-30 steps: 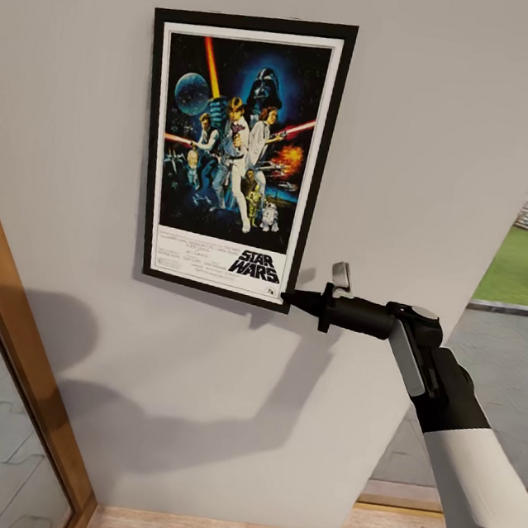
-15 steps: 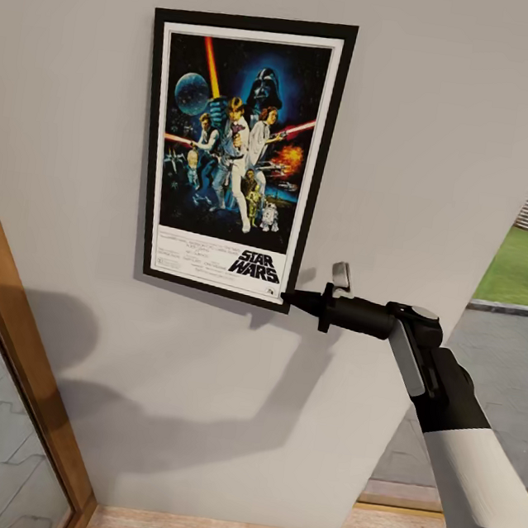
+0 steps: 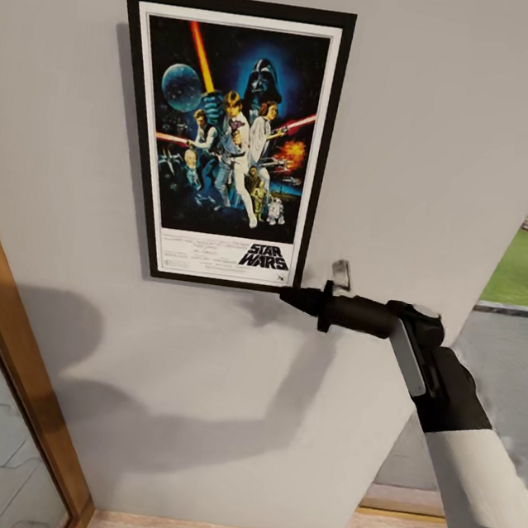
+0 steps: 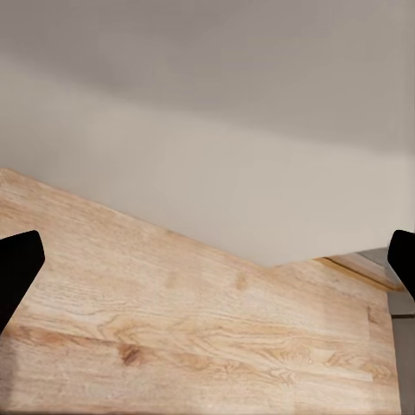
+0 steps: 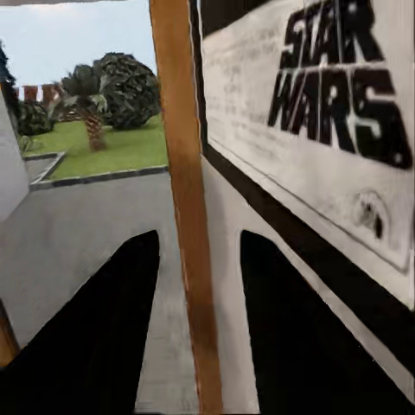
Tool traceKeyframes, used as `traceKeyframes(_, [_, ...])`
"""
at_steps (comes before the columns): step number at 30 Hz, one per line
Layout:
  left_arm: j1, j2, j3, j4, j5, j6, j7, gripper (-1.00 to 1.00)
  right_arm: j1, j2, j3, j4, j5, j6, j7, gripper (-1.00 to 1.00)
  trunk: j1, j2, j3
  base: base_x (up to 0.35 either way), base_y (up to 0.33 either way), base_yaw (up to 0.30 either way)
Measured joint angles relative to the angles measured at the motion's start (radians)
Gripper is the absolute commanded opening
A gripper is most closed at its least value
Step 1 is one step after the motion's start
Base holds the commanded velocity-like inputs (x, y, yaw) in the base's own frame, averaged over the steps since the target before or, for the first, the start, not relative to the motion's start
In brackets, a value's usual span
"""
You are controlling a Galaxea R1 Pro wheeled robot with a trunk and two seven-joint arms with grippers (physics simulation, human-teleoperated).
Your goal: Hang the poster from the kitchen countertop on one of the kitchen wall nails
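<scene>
While the poster [image 3: 226,138] sits upright but not yet flat on the wall [image 3: 412,150], the right gripper [image 3: 286,295] rests at its lower right corner, fingers parted and empty, probably steadying it.

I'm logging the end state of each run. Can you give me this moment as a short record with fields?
poster: upright on the pale grey wall, looks hung
nail: hidden, cannot tell
right gripper: tip at the poster's lower right corner; fingers apart in the right wrist view, nothing between them
left gripper: open, over the wooden floor
task state: poster appears released
</scene>
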Motion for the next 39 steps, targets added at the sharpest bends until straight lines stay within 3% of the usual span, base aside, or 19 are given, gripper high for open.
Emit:
traceKeyframes(18, [0.000,0.000,0.000,0.000,0.000,0.000,0.000,1.00,0.000,0.004,-0.008,0.025,0.001,0.006,-0.003,1.00,0.000,0.000,0.000,-0.001,0.000,0.000])
traceKeyframes(30, [0.000,0.000,0.000,0.000,0.000,0.000,0.000,1.00,0.015,0.002,-0.008,0.020,0.000,0.003,0.014,1.00,0.000,0.000,0.000,-0.126,0.000,0.000])
traceKeyframes(31, [0.000,0.000,0.000,0.000,0.000,0.000,0.000,1.00,0.109,0.002,-0.008,-0.027,-0.001,-0.004,0.100,1.00,0.001,0.001,0.001,-0.330,0.000,0.000])
traceKeyframes(32, [0.000,0.000,-0.001,0.000,0.000,-0.001,0.000,1.00,0.230,0.002,-0.012,-0.040,0.001,-0.007,0.105,1.00,0.000,0.000,0.000,-0.163,0.000,0.000])
traceKeyframes(33, [0.000,0.000,0.000,0.000,0.000,-0.001,0.000,1.00,0.391,0.002,-0.064,-0.052,0.006,-0.083,0.107,1.00,0.000,0.000,0.002,-0.130,0.000,0.000])
traceKeyframes(34, [0.000,0.000,-0.001,0.000,-0.001,-0.001,0.000,1.00,0.540,0.002,-0.073,-0.050,0.008,-0.096,0.106,1.00,0.001,0.001,0.003,-0.104,0.000,0.000])
traceKeyframes(36, [0.000,0.000,-0.003,0.000,-0.001,-0.001,0.000,1.00,0.570,0.002,-0.083,-0.043,0.011,-0.116,0.103,1.00,0.000,0.000,0.007,-0.059,0.000,0.000])
traceKeyframes(38, [0.000,-0.002,-0.020,0.000,-0.002,0.001,0.014,1.00,0.706,0.002,-0.096,0.048,0.067,-0.188,0.057,1.00,0.000,0.000,0.010,-0.025,0.000,0.000])
traceKeyframes(39, [0.000,-0.002,-0.028,0.000,-0.002,0.001,0.019,1.00,0.717,0.002,-0.097,0.078,0.081,-0.205,0.042,1.00,0.000,0.000,0.012,-0.014,0.000,0.000])
